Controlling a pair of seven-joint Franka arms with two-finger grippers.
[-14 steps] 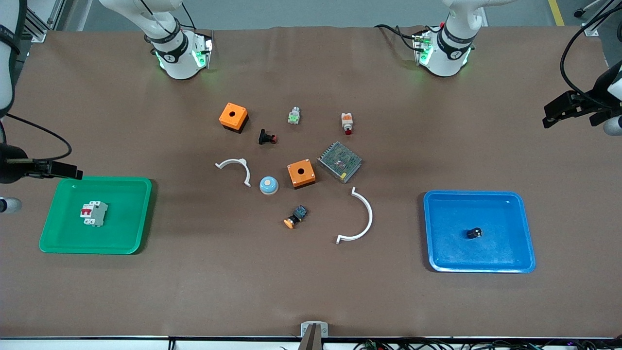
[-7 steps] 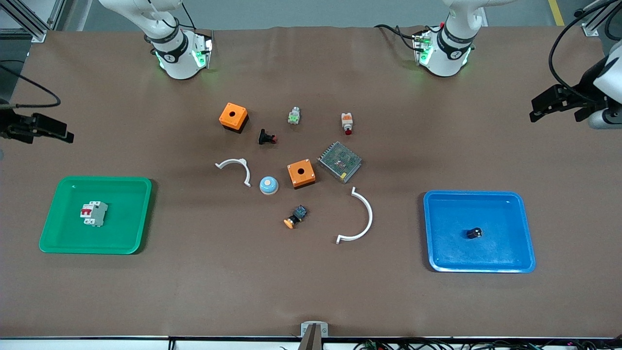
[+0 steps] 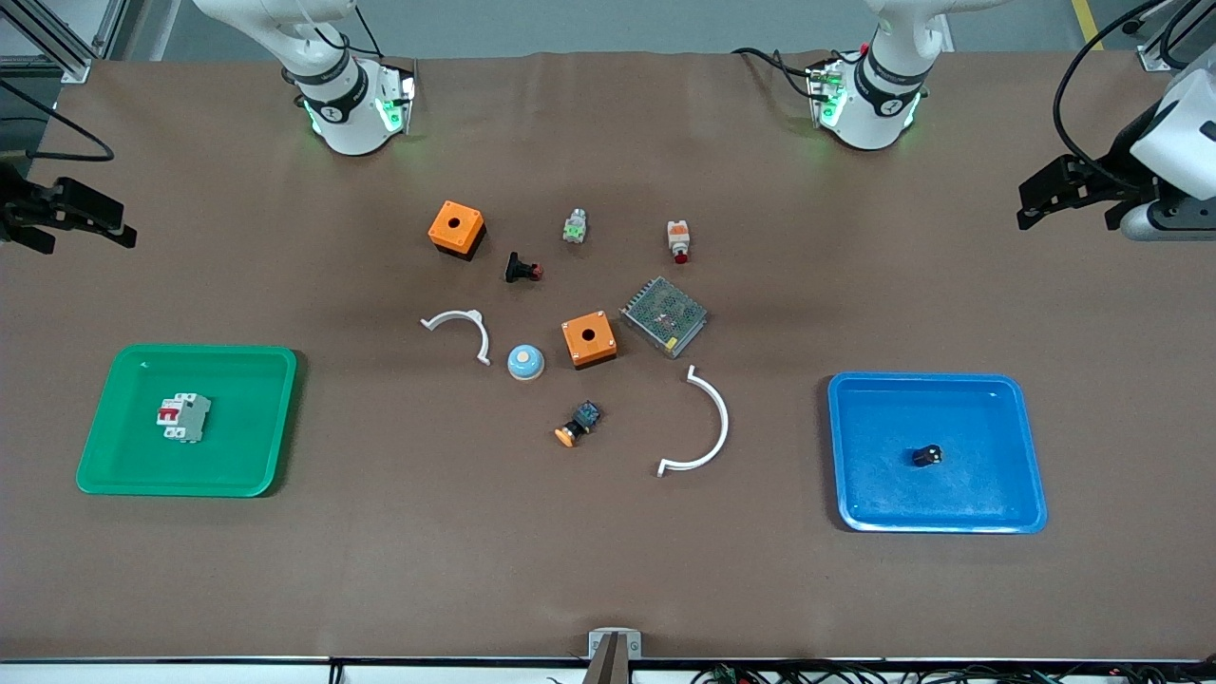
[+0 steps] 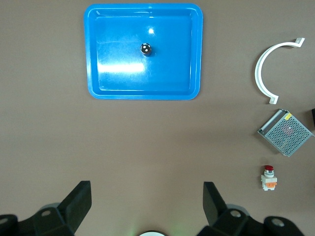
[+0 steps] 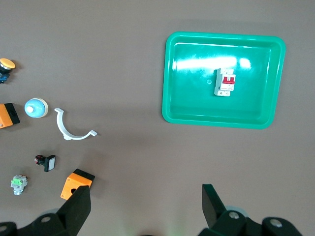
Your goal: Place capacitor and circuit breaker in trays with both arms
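The circuit breaker lies in the green tray at the right arm's end of the table; it also shows in the right wrist view. The capacitor lies in the blue tray at the left arm's end; it also shows in the left wrist view. My right gripper is open and empty, up over the table edge, apart from the green tray. My left gripper is open and empty, up over the table's other end, apart from the blue tray.
In the table's middle lie two orange boxes, a black push-button, a white-and-orange button, a metal mesh box, two white arcs, a blue dome and a black-and-blue switch.
The right gripper has risen and drawn back from its tray toward the arm's base; the left gripper has only shifted a little at the same height. The circuit breaker and capacitor have not moved.
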